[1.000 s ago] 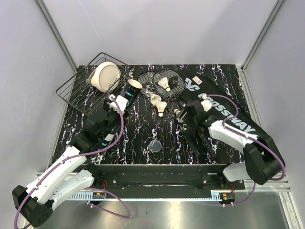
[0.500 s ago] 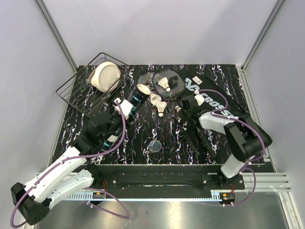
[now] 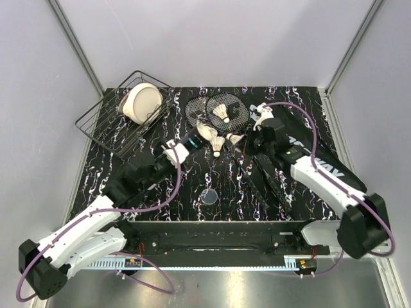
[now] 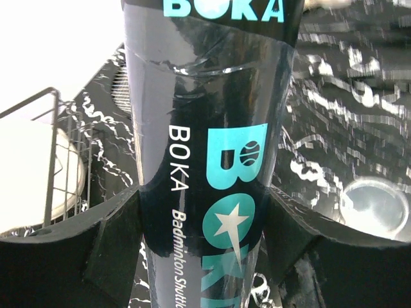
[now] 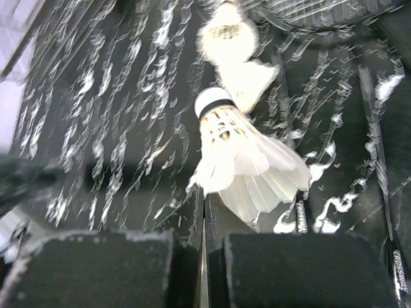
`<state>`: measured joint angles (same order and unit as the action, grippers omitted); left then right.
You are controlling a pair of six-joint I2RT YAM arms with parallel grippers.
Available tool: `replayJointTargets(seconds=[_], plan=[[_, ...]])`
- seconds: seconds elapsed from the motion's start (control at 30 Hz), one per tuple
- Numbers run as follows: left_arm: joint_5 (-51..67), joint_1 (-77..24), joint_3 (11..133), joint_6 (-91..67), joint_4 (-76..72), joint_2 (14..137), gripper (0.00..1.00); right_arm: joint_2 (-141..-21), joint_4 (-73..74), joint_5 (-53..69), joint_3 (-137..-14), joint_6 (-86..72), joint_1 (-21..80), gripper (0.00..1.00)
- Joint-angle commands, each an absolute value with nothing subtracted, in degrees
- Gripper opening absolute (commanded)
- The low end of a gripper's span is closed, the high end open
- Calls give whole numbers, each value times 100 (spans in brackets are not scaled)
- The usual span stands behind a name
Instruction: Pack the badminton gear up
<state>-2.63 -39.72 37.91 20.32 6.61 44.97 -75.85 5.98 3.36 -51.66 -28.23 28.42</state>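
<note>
The black tube (image 4: 212, 128) with teal lettering sits clamped in the left end effector (image 4: 202, 212), left of centre in the overhead frame. Just right of centre, the closed right end effector (image 5: 204, 239) pinches the feather edge of a shuttlecock (image 5: 241, 160) above the desk (image 3: 192, 186), lower in frame than the rackets (image 3: 236, 117)

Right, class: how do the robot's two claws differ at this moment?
Opening: the left claw stands wide, the right claw pinched shut. Load: the left claw holds a long black shuttle tube, the right claw a small white shuttlecock by its feathers. Both grip badminton gear.
</note>
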Motion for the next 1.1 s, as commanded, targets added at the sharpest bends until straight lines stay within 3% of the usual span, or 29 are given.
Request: replayJointTargets(seconds=[0.0,0.17,0.3,0.37,0.67,0.83,0.93,0.97,1.07], plan=[[720,-4025,3463,3485,475,4667,0,-6786,1954,2625,-5878,-1662,2848,0],[501,-4025,3051,3990,124,4202,0,-6206,3382,2443,-6556,-1503,2848,0],[975,-4034,2874,4279,105,3964,0,-5977,3717,3854,-6583,-1415,2874,0],[1203,-4034,2900,4350,236,3981,0,-5985,3884,3955,-6688,-1398,3040,0],[1722,-4043,2909,4359,422,3832,0,-6257,3955,3841,-7013,-1582,3849,0],[1933,-4096,2944,4342,474,3885,0,-7013,3649,3034,-7444,-2133,4333,0],[1794,-4166,2953,4280,519,3885,0,-7066,2649,3040,-7148,-2914,4342,41],[1758,-4183,2944,4263,519,3867,0,-7058,1932,3189,-7006,-3118,4333,61],[1591,-4201,2909,4096,361,3779,0,-7005,569,3656,-6409,-3953,4368,71]])
